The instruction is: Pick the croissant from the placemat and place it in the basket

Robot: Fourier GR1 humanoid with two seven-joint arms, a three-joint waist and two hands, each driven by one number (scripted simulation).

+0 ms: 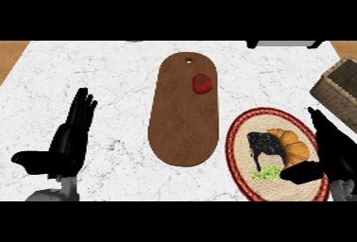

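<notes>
Your right hand (335,153) was open, holding nothing, just beside the croissant (293,144) on the placemat (244,165); your left hand (70,137) rested open at the counter's (105,71) left.

Golden-orange croissant (293,143) lies curved on the round woven, red-rimmed placemat (244,130), just left of the right hand (333,150), above its thumb. Brown wicker basket (340,85) sits beyond the fingertips.

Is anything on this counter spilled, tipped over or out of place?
Nothing stands out. The croissant lies on the placemat beside a black item and some greens, a red vegetable rests on the cutting board, and the basket stands upright at the right edge.
</notes>
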